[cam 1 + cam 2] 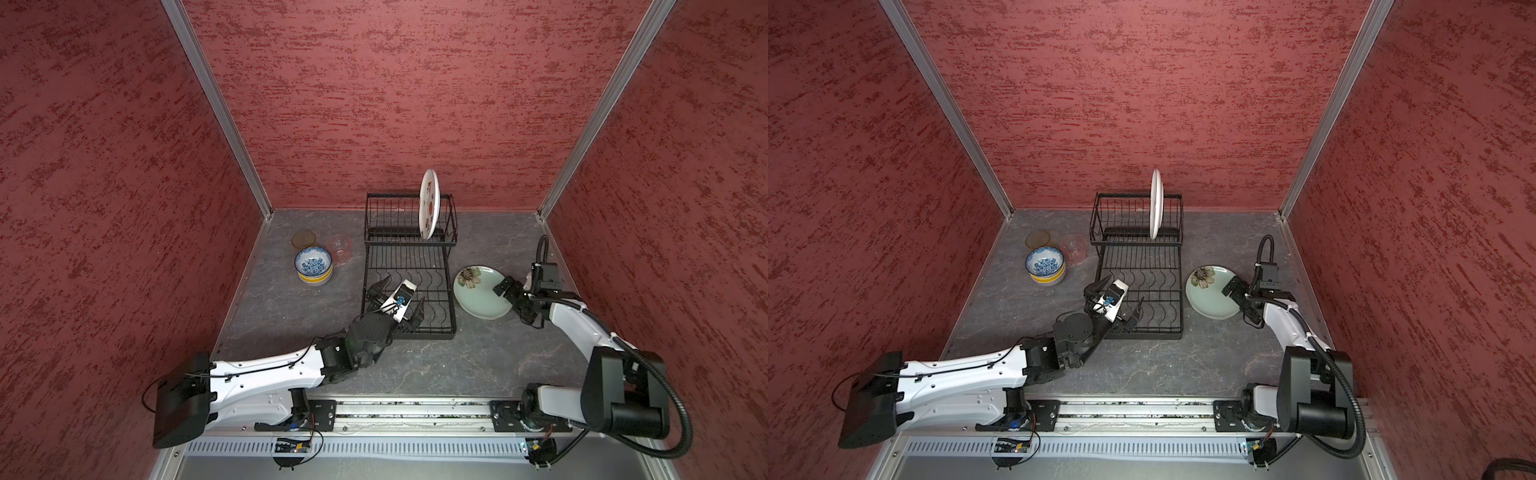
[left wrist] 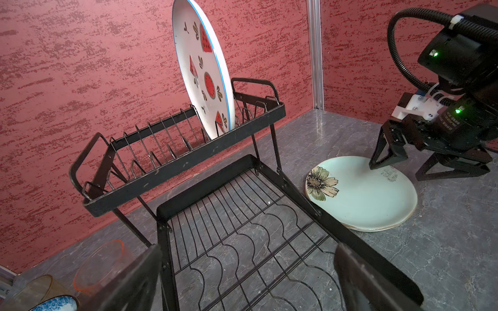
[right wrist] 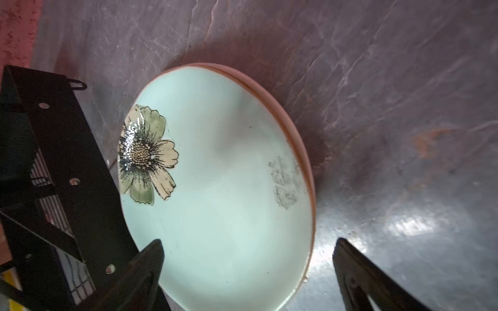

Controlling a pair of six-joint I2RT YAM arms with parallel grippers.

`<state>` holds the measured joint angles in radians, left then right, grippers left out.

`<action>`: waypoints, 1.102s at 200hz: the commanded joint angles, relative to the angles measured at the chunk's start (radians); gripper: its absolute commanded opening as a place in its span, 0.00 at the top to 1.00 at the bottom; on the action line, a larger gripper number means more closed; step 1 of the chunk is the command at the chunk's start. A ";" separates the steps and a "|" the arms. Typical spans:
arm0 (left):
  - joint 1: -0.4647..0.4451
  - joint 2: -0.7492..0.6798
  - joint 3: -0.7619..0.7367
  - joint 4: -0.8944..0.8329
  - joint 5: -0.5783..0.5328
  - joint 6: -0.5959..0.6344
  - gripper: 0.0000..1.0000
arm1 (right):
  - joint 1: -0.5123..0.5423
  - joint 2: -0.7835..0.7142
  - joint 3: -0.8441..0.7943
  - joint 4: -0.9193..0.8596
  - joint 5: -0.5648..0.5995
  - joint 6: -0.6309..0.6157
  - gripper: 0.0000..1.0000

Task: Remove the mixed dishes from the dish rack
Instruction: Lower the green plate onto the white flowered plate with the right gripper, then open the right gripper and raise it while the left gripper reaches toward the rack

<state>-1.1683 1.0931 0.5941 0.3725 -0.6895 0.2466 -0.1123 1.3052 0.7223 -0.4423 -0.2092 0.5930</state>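
Observation:
The black wire dish rack (image 1: 409, 334) (image 1: 1138, 334) (image 2: 186, 161) stands at the back middle. A white watermelon plate (image 1: 429, 203) (image 1: 1155, 203) (image 2: 202, 70) stands upright in its raised back tier. The front tier is bare. My left gripper (image 1: 405, 287) (image 1: 1126, 287) (image 2: 249, 269) hovers open over that front tier, holding nothing. Right of the rack, a pale green flower plate (image 1: 482, 297) (image 1: 1212, 293) (image 2: 361, 194) (image 3: 215, 188) lies flat on another plate. My right gripper (image 1: 513, 301) (image 1: 1239, 302) (image 2: 394, 172) (image 3: 249, 253) stands open astride its rim, holding nothing.
Left of the rack, a blue-white bowl (image 1: 313, 262) (image 1: 1044, 259) sits nested in a yellow bowl (image 1: 316, 277). Behind them stand an amber glass (image 1: 304, 239) and a pinkish glass (image 1: 340, 247) (image 2: 99, 266). Red walls close in three sides.

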 commanded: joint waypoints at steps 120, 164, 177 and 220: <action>0.024 0.102 0.125 -0.149 0.074 -0.158 0.00 | 0.090 -0.242 -0.079 0.186 -0.125 0.008 0.01; 0.018 0.135 0.228 -0.231 0.080 -0.218 0.00 | 0.150 -0.375 -0.137 0.281 -0.187 0.031 0.01; 0.016 0.144 0.258 -0.249 0.082 -0.235 0.00 | 0.163 -0.402 -0.153 0.310 -0.189 0.044 0.01; 0.019 0.170 0.377 -0.295 0.084 -0.252 0.00 | 0.190 -0.427 -0.187 0.415 -0.257 0.062 0.01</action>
<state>-1.1496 1.2533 0.9024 0.1131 -0.6186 0.0227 0.0635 0.8902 0.5549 -0.1364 -0.4118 0.6331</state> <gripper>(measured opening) 0.996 0.989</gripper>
